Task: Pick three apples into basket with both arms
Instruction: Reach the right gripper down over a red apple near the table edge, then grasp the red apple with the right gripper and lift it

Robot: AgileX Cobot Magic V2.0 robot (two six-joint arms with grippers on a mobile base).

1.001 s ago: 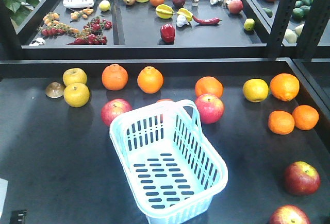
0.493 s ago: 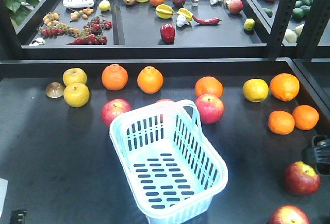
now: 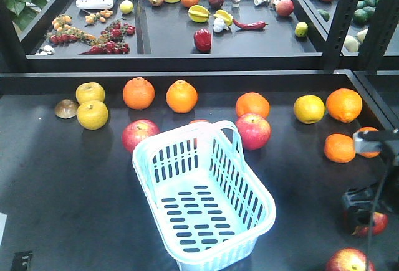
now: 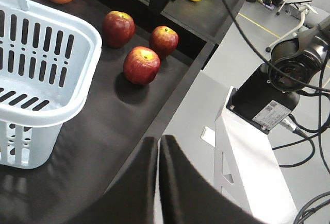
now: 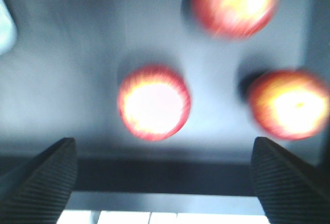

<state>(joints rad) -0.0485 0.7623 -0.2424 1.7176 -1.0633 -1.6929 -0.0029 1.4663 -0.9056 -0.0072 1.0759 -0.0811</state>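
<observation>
Right arm (image 3: 363, 201) right of the basket (image 3: 181, 159), right gripper (image 5: 162, 147) spread wide, empty, above three apples (image 5: 153, 102) on the black table (image 3: 62, 190) (left gripper (image 4: 158, 147) pinched together, empty).

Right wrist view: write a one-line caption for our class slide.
Open right gripper frames three blurred red apples on a dark tabletop.

- Black table (image 3: 56, 209), pale blue basket (image 3: 177, 159) near its middle (slotted sides).
- Red apples (image 3: 254, 131) beside the basket; oranges (image 3: 181, 96) and yellow fruits (image 3: 92, 114) behind.

Bright, even light — right-wrist view blurred.
</observation>
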